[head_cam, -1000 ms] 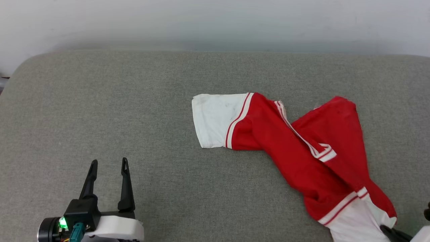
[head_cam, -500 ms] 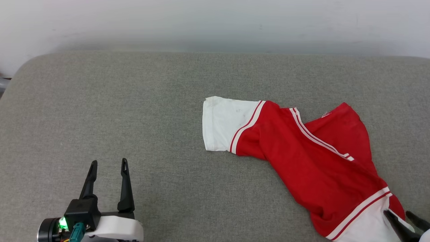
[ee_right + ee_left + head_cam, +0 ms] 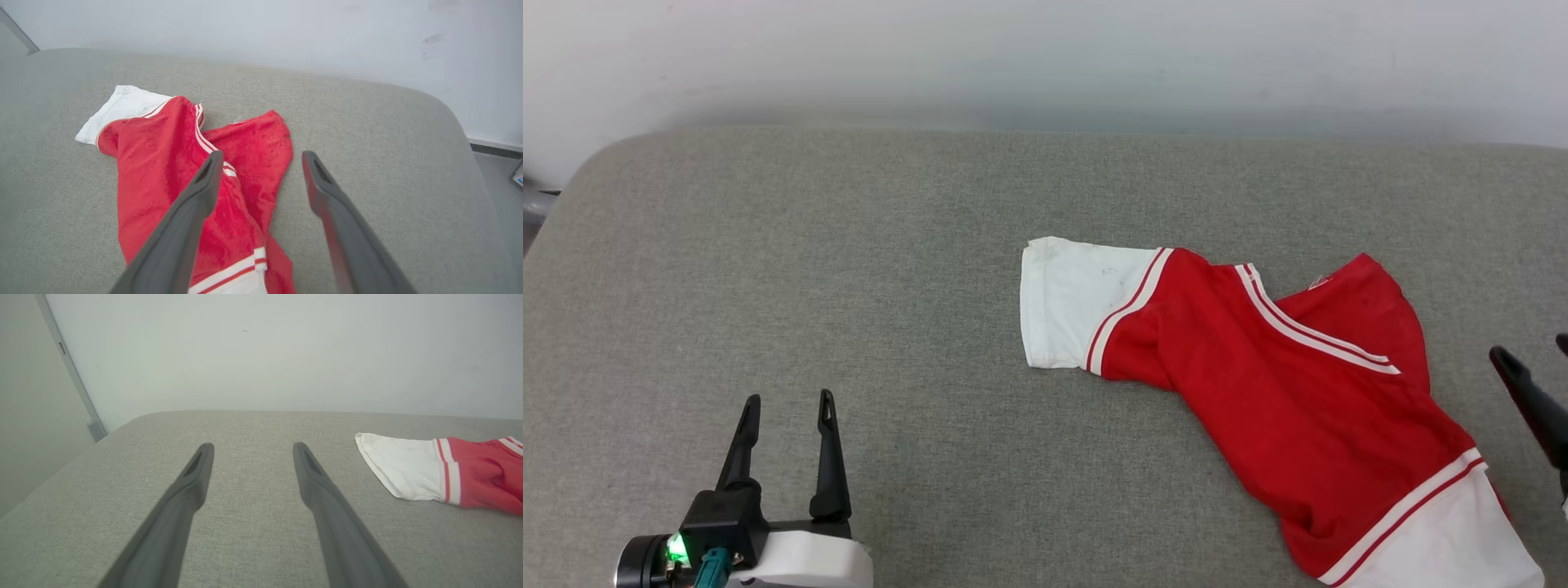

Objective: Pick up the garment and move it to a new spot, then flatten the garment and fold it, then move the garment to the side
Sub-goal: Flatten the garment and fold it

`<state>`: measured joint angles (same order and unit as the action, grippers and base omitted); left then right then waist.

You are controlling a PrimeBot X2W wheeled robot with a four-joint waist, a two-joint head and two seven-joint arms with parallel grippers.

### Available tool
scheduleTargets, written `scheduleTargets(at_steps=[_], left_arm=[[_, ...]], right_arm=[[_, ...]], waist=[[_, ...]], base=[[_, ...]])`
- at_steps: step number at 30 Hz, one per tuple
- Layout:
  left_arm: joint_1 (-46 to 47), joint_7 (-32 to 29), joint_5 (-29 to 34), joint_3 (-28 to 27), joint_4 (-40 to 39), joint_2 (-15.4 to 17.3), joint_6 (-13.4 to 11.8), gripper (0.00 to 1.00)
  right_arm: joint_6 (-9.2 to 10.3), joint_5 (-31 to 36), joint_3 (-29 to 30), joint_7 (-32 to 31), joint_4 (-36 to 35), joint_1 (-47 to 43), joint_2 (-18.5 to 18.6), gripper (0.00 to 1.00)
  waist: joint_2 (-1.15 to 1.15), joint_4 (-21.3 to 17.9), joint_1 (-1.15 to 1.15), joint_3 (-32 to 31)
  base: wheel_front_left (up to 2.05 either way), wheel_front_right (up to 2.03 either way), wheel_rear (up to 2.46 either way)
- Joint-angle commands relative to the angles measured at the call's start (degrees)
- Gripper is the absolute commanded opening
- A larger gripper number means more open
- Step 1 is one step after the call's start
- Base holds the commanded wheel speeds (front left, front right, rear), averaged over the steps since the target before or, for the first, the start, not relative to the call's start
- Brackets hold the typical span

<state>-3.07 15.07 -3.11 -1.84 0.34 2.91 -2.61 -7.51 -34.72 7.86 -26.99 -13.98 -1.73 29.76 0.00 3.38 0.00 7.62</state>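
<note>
The garment (image 3: 1282,400) is a red T-shirt with white sleeves and striped trim, lying crumpled and twisted on the grey cushion, right of centre. One white sleeve (image 3: 1070,306) points left and the other lies at the lower right corner. My right gripper (image 3: 1530,346) stands open at the right edge, just clear of the cloth. In the right wrist view its fingers (image 3: 262,156) hover spread above the garment (image 3: 159,163), holding nothing. My left gripper (image 3: 789,400) is open at the lower left, far from the shirt. Its wrist view (image 3: 253,447) shows the white sleeve (image 3: 402,469) off to the right.
The grey fabric cushion (image 3: 849,269) spans the view, with a rounded left corner and a pale wall (image 3: 1045,57) right behind it. In the right wrist view the cushion's right edge (image 3: 461,134) drops to the floor.
My right gripper has opened, let go of the white sleeve at the lower right and lifted away to the right edge. The garment has settled flatter. The left gripper has stayed put.
</note>
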Motion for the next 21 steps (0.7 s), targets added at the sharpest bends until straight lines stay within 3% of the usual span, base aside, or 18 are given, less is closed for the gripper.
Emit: scheduleTargets(at_steps=[1,9,13,16,21], left_arm=[[0.3,0.2,0.0,0.3,-0.2,0.0,-0.3,1.00],[2.1,0.1,-0.5,1.0,-0.2,0.0,-0.3,1.00],[2.8,0.1,-0.8,1.4,-0.3,0.0,-0.4,1.00],[3.8,0.1,-1.1,1.7,-0.2,0.0,-0.3,1.00],[5.3,0.1,-1.2,2.5,0.0,0.0,0.1,1.00]], right_arm=[[0.04,0.3,-0.8,-1.3,-0.3,2.1,0.9,1.00],[0.05,-1.7,-10.1,-16.6,4.2,11.0,8.8,1.00],[0.04,-3.1,-14.6,-22.6,7.5,13.3,11.0,1.00],[0.05,-2.9,-16.9,-23.5,10.3,15.7,11.5,1.00],[0.04,-1.5,-18.3,-19.7,16.1,21.9,10.4,1.00]], waist=[[0.00,0.3,0.00,0.4],[0.00,2.1,0.00,2.5],[0.00,2.9,0.00,4.0],[0.00,3.5,0.00,5.5],[0.00,4.8,0.00,8.3]], base=[[0.00,0.00,0.00],[0.00,0.00,0.00],[0.00,0.00,0.00],[0.00,0.00,0.00],[0.00,0.00,0.00]])
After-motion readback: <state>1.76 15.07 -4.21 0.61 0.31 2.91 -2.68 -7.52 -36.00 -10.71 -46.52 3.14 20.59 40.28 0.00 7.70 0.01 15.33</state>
